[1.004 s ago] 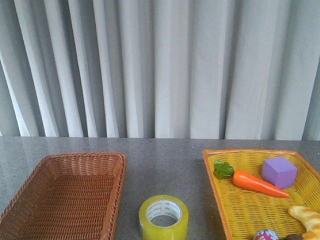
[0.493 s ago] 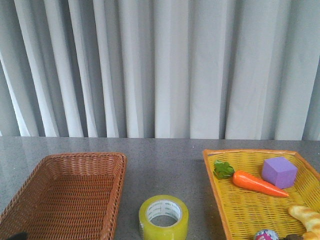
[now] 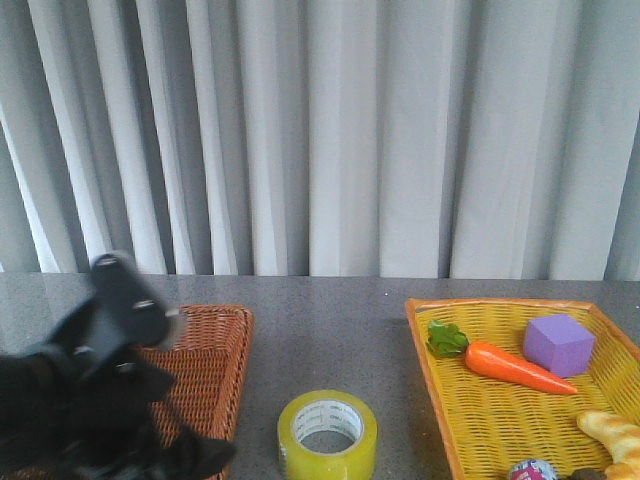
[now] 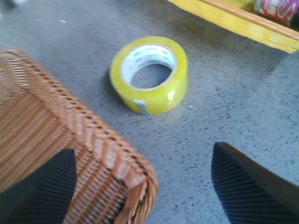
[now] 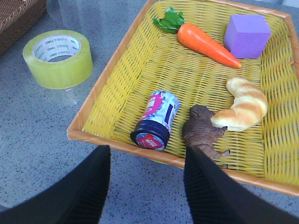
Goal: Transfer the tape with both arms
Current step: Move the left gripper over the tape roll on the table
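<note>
Tape (image 3: pixel 327 435) flat on table (image 3: pixel 330 320), between brown basket (image 3: pixel 205 370) and yellow tray (image 3: pixel 500 420)

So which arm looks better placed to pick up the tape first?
Probably the left. Its arm is up over the brown basket right beside the tape, open fingers facing the roll. The right gripper hovers at the yellow basket's rim.
</note>
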Robot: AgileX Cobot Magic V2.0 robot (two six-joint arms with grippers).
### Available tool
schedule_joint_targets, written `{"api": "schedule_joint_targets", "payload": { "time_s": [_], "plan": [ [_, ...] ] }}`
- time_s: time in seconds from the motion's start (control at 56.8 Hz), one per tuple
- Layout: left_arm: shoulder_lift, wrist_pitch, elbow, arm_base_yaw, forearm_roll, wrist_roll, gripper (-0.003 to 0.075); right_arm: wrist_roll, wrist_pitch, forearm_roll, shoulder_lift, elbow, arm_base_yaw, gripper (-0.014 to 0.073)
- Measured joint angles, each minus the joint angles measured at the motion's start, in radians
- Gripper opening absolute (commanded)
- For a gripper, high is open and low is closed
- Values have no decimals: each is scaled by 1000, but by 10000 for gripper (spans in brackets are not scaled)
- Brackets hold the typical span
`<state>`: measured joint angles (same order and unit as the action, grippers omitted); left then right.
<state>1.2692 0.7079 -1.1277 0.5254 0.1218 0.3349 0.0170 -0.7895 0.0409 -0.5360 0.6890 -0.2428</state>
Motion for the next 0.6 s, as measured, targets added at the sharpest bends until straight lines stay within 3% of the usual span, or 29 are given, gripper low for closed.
{"api": "schedule_joint_targets", "payload": {
  "time_s": [0.211, 0.599],
  "plan": [
    [273, 120, -254, 39, -14, 11, 576, 0, 0, 0, 0, 0, 0, 355],
    [659, 169, -623, 39, -106, 23, 545, 0, 0, 0, 0, 0, 0, 355]
  ]
}}
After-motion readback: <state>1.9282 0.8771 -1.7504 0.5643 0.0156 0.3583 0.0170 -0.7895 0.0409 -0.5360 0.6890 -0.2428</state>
